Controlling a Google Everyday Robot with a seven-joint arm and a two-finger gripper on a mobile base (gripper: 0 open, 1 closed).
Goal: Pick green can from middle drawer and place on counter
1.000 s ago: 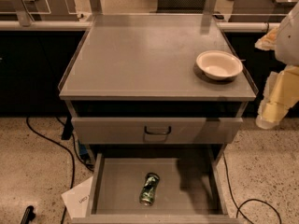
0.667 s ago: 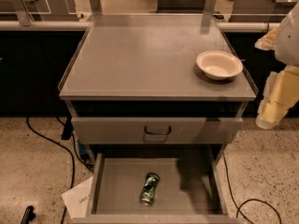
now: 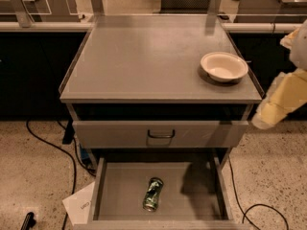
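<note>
Approach step: my gripper point(image 3: 274, 105) hangs 3 o'clock off the counter point(image 3: 144, 56), grip open. Next: drop to 6 o'clock for green can point(image 3: 153, 194) lying in middle drawer point(image 3: 122, 191).

White bowl point(image 3: 224, 66), upright, left of gripper point(image 3: 268, 114) at right edge. Closed drawer front point(image 3: 110, 133), dark bar handle point(image 3: 160, 134). Black cables point(image 3: 48, 144) on speckled floor point(image 3: 278, 166). White paper sheet point(image 3: 81, 206) on floor, lower left. Small black object point(image 3: 27, 220), bottom-left corner.

Tool point(image 3: 267, 113) R of counter point(image 3: 144, 61); bowl point(image 3: 224, 66) blocks R edge; middle drawer point(image 3: 124, 190) open below.
</note>
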